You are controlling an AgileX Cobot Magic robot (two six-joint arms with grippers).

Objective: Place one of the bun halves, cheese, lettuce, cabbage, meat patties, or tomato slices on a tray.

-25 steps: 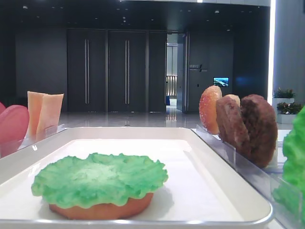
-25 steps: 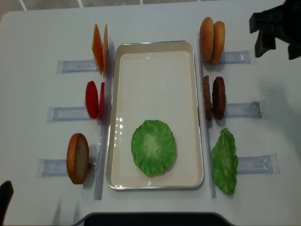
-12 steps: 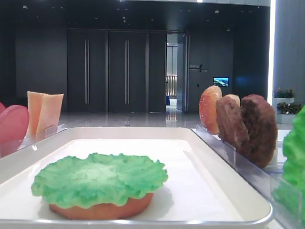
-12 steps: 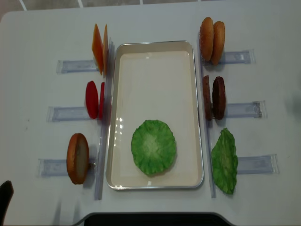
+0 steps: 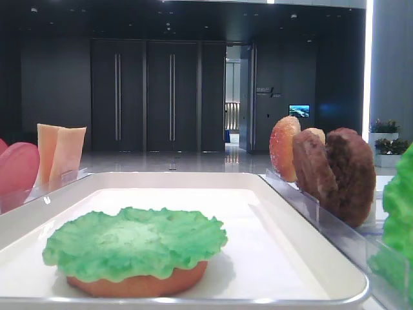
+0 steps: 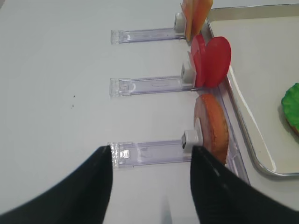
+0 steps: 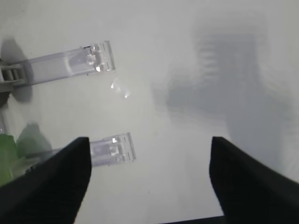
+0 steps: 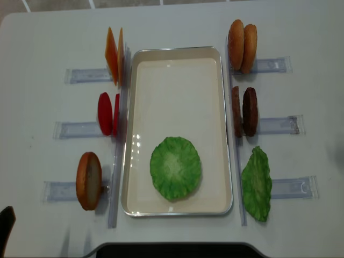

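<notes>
Lettuce [image 8: 175, 167] lies on a bun half in the tray's [image 8: 178, 50] near end; both tools, right tool [image 7: 149, 179] and left tool [image 6: 152, 186], spread and empty outside the tray; risk: next placement nudges the floppy leaf off-centre.

Tray [image 5: 310, 226] holds one lettuce [image 5: 134, 242] leaf lying on a bun half [image 5: 139, 283], near front left. Left of the tray: tomato slices [image 5: 18, 169] and cheese [image 5: 59, 154], upright. Right: a bun [image 5: 284, 147], two patties [image 5: 335, 173] upright in a clear rack [image 5: 335, 227].
</notes>
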